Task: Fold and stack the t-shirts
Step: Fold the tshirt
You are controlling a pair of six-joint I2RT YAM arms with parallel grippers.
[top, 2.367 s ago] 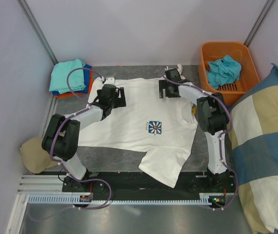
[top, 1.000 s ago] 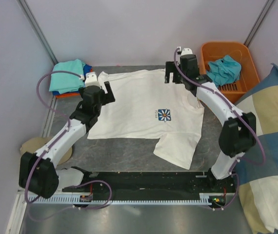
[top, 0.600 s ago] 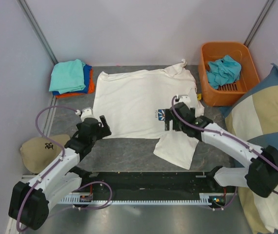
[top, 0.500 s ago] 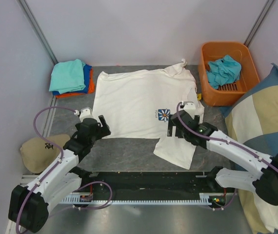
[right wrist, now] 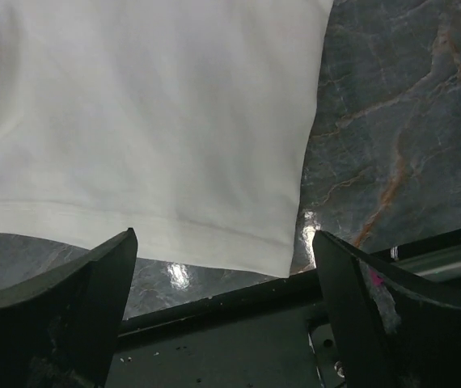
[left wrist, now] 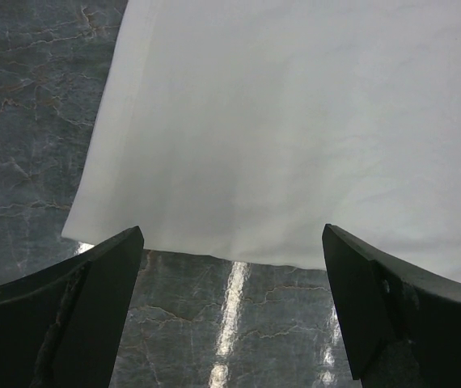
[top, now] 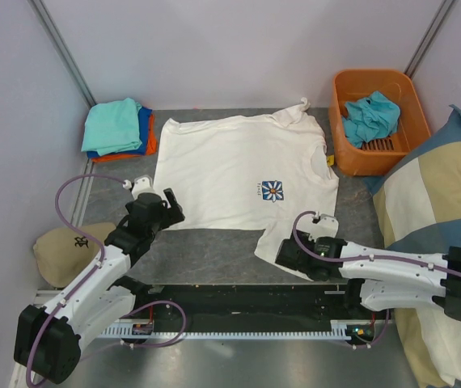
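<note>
A tan cap point(top: 65, 246) lies on the table point(top: 206, 250) well to the left of the white t-shirt point(top: 230, 162), off its near-left corner. Off the shirt's far-left corner sits a folded stack, apart from it: a teal tee point(top: 113, 125) on top, a blue tee point(top: 144, 123) under it and an orange tee point(top: 151, 144) at the bottom.

The left claw point(top: 158, 198) hovers at the shirt's near-left corner, spread wide and grasping nothing. In the left wrist view its fingers point(left wrist: 77, 299) frame the hem, with bare table just below.

The white t-shirt lies spread flat at mid-table, its flower print point(top: 272, 191) facing up on the right half. One sleeve point(top: 283, 234) juts toward the near edge.

The right claw point(top: 287, 255) is low over that sleeve's near hem, also released and empty. In the right wrist view its fingers point(right wrist: 69, 307) straddle the hem, and the black base rail point(right wrist: 238, 331) lies directly beneath.

Right of the shirt, close to its far-right sleeve, stands an orange basket point(top: 374, 74) holding a crumpled teal shirt point(top: 370, 115). A blue, cream and tan striped cushion point(top: 441, 242) lies farther right.
</note>
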